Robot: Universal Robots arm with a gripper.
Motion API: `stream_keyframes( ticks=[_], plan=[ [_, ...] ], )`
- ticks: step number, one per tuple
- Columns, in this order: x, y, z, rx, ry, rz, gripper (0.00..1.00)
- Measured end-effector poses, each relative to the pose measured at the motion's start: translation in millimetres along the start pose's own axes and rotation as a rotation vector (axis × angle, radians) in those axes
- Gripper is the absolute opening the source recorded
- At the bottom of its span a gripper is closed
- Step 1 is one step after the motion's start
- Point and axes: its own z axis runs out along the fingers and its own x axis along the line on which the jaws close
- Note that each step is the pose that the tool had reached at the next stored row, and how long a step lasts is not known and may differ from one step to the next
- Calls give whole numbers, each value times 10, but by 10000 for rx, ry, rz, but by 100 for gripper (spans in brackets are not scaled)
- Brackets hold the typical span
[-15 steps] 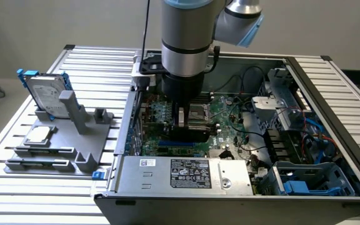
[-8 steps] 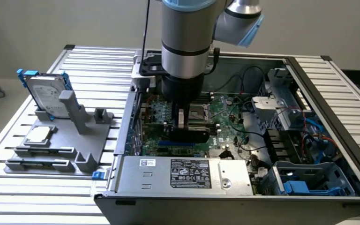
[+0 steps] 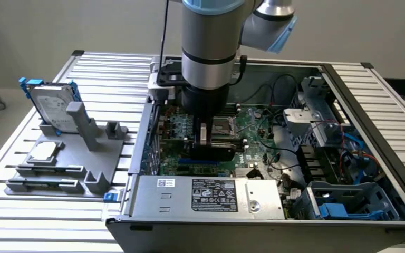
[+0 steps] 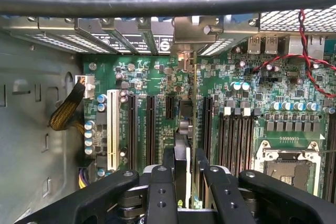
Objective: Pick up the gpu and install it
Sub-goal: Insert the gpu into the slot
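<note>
Scanning from the exterior view's left: slatted table [image 3: 48,226] carries a grey holder [image 3: 69,163]. Hard drive [image 3: 51,108] with blue frame stands upright at its back. Small silver CPU chip [image 3: 42,152] lies flat in a pocket nearer the front. The holder's two front cradles each have a thin memory stick in them.

Next right is the open computer case [image 3: 259,237], lying on its side. My arm goes straight down into it, over the motherboard [image 4: 157,77] on the case's holder-side half.

My claw [image 4: 185,152] is at mid width and clamped on the gpu [image 4: 181,174]. One finger sits on each face, and the fingertips [image 4: 168,156] are pressed to the card.

The wrist view shows the gpu edge-on, standing upright and running away from me toward the case's rear slot openings. It sits among the black expansion slots [image 4: 149,129], past the white slot [image 4: 113,129] and short of the memory slots [image 4: 233,135]. Can't tell whether its bottom edge is in a slot or just above one.

Open CPU socket [image 4: 286,163] is beyond the memory slots. Red-and-black twisted wire [image 4: 310,61] loops over that corner of the board.

Back in the exterior view, the power supply [image 3: 210,195] sits in the near part of the case. Blue drive bay [image 3: 343,203] is at the exterior view's right.
</note>
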Motion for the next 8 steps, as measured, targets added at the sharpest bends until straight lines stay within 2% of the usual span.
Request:
stream_keyframes(
  ticks=[6, 8],
  plan=[
    [-1, 22, 18, -5, -40, -2, 26],
    [0, 23, 17, -14, -71, -1, 26]
  ],
)
